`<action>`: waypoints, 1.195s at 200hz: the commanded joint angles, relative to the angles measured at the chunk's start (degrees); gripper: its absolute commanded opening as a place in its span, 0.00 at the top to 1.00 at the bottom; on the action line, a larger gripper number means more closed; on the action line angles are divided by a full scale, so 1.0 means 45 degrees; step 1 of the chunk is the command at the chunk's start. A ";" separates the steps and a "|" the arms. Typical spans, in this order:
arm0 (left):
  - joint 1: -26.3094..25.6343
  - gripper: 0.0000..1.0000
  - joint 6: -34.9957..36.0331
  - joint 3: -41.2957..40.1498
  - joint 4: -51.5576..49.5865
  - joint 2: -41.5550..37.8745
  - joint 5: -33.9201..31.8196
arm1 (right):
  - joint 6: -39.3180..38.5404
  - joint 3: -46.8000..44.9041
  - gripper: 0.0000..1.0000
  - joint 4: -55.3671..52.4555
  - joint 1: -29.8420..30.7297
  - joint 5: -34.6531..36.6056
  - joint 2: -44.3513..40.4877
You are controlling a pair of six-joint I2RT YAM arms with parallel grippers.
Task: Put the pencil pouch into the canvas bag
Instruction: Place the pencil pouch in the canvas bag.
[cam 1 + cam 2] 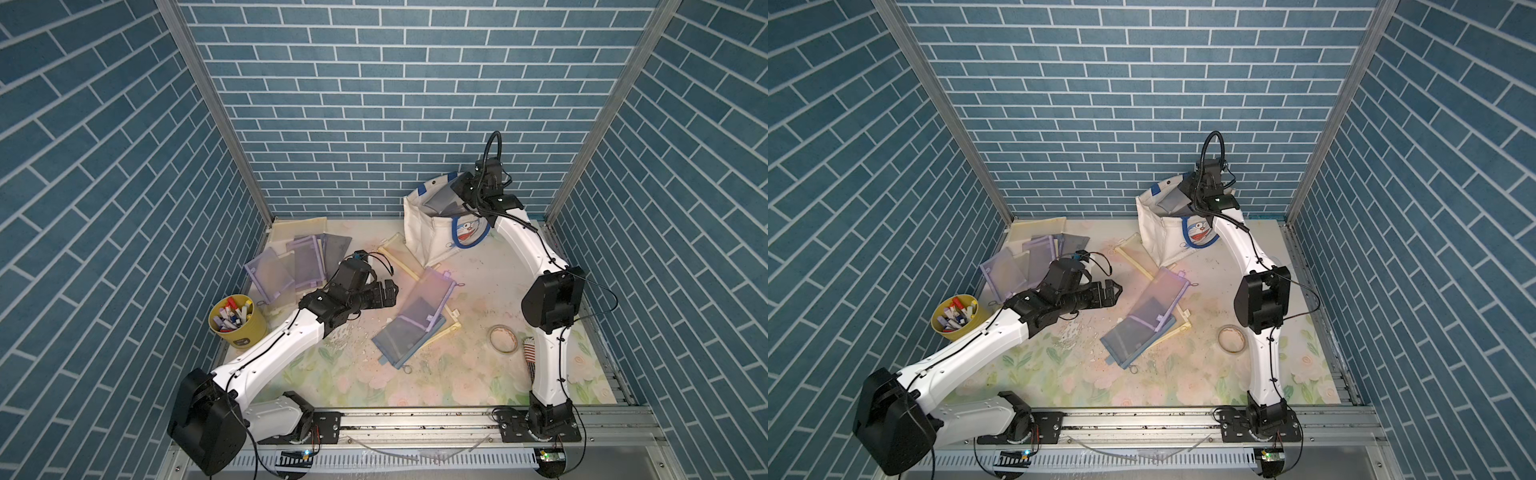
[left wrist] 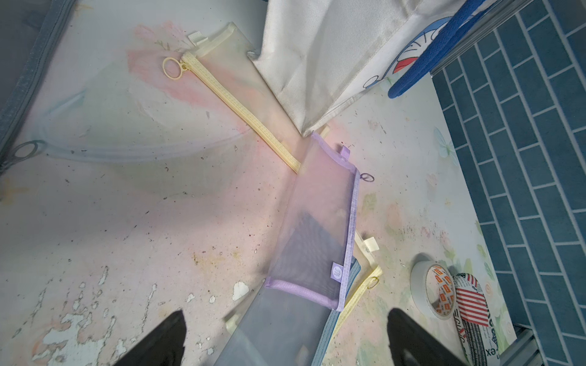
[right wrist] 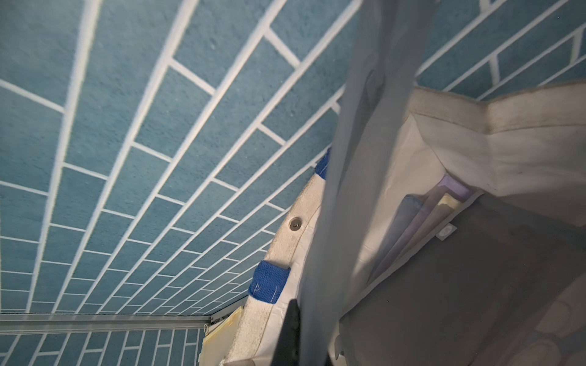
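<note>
Here, the fingers of the right gripper (image 1: 456,188) are pinched tight on the upper edge of a grey translucent mesh pencil pouch (image 1: 441,202). The pouch hangs tilted in the open mouth of the cream-white canvas bag (image 1: 430,241), which has blue strap handles and stands at the far side. In the right wrist view, other pouches (image 3: 444,202) lie inside the bag.

The left gripper (image 1: 392,291) hovers over the floral table (image 1: 374,382) with its fingers spread wide and empty. It is just beside a purple mesh pouch (image 1: 428,297) stacked on blue and yellow ones. A yellow cup of markers (image 1: 239,320) stands near that arm.
</note>
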 commanded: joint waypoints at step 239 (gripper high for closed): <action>0.0645 0.01 -0.0488 0.0670 -0.0263 0.0580 0.1761 | -0.2949 -0.5929 0.34 -0.3125 0.0892 -0.0696 -0.6309</action>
